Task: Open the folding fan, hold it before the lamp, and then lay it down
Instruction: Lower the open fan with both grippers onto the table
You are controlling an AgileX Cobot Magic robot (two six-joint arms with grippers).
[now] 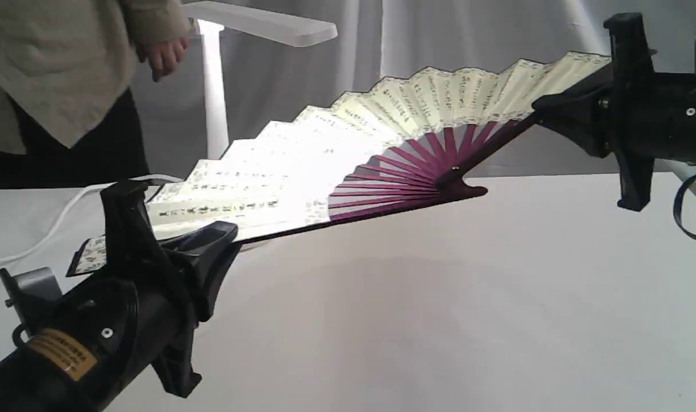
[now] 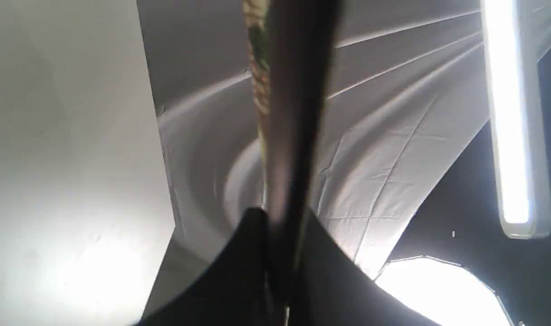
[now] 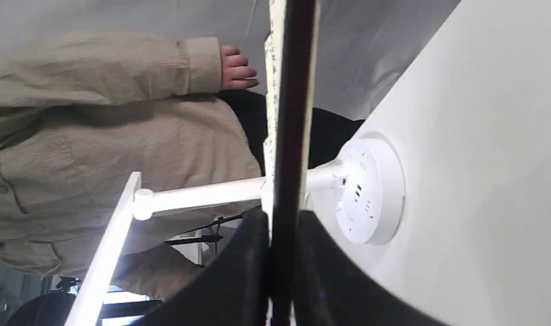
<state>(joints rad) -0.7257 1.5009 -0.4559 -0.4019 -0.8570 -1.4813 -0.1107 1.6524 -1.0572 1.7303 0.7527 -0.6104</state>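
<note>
Spreading wide in the exterior view, the folding fan [image 1: 336,143] is hanging above the bench [image 1: 439,297], and its leaf is glowing in front of the lamp [image 1: 213,86]. The left gripper [image 1: 225,240] is clamping one outer guard low down, while the right gripper [image 1: 545,106] is pinching the other guard higher up. A bystander's hand [image 1: 163,54] is hovering beside the lamp stem.

In the left wrist view, the jaws are pressing tight on the dark guard, with the lit lamp [image 2: 513,113] shining beyond.

In the right wrist view, the jaws are likewise squeezing a guard, and the lamp [image 3: 370,190] is standing on the bench behind it.

Opening looks done and the holding step appears to be underway; laying the fan down is not yet done.
</note>
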